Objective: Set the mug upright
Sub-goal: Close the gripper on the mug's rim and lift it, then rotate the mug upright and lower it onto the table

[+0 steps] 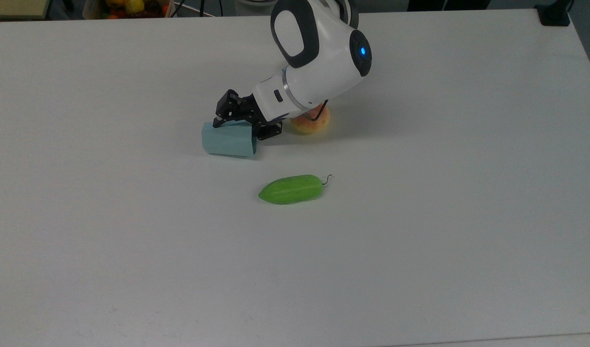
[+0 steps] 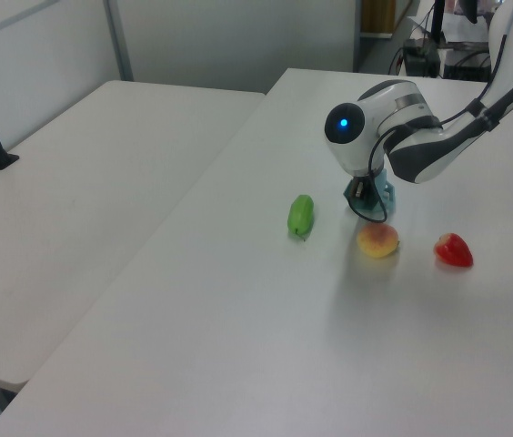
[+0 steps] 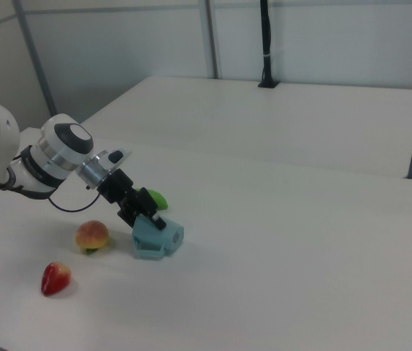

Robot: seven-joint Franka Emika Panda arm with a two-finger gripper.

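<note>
The mug (image 1: 227,140) is a pale blue faceted cup lying on its side on the white table (image 1: 420,217), its mouth facing the top view's right. My gripper (image 1: 241,126) is tilted low and stands open at the mug's mouth end. One finger lies over the mug's far wall and the other sits by the rim. In the right view the gripper (image 3: 146,213) presses down onto the top of the mug (image 3: 158,240). In the left view the arm's wrist hides most of the mug (image 2: 384,193).
A peach (image 1: 314,123) lies just to the top view's right of the gripper, partly under the wrist. A green fruit (image 1: 291,189) lies nearer the front. A strawberry (image 2: 453,249) sits beyond the peach (image 2: 377,240). A second table (image 2: 102,164) stands alongside.
</note>
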